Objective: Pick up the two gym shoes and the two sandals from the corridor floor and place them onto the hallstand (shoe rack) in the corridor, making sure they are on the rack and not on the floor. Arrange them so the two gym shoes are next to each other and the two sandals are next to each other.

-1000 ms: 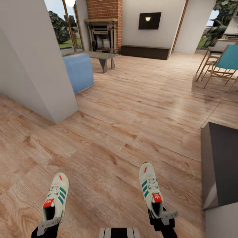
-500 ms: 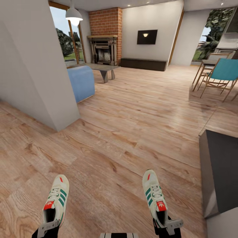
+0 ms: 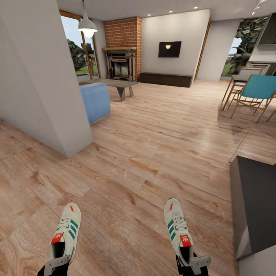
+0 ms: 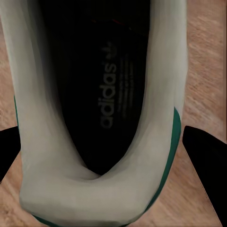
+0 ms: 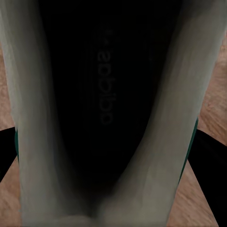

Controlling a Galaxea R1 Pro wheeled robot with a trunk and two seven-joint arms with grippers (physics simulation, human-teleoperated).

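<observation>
I am holding one gym shoe in each claw, and both shoes are up off the floor in front of me. The left shoe (image 3: 64, 234) is pointing its toe away from me, and my left claw (image 3: 56, 264) is pinching its heel end. The right shoe (image 3: 177, 230) is also pointing away, and my right claw (image 3: 193, 263) is gripping its heel. The two shoes are well apart, one on each side.

Looking down my left arm, I am seeing the inside of the left shoe (image 4: 99, 118), dark with a brand name printed on the sole, and a black finger (image 4: 208, 161) sitting on each side of the heel. Looking down my right arm, I am seeing the same thing: the dark inside of the right shoe (image 5: 106, 113) with a black finger (image 5: 215, 165) at each side.

Under the shoes is the wood floor (image 3: 145, 153). A grey wall corner (image 3: 50, 96) is standing to my left, with a blue seat (image 3: 95, 100) behind it. A dark flat-topped cabinet (image 3: 255, 199) is at my right. Far off are a brick fireplace (image 3: 122, 57), a low table (image 3: 115, 84) and a blue chair (image 3: 257, 92).
</observation>
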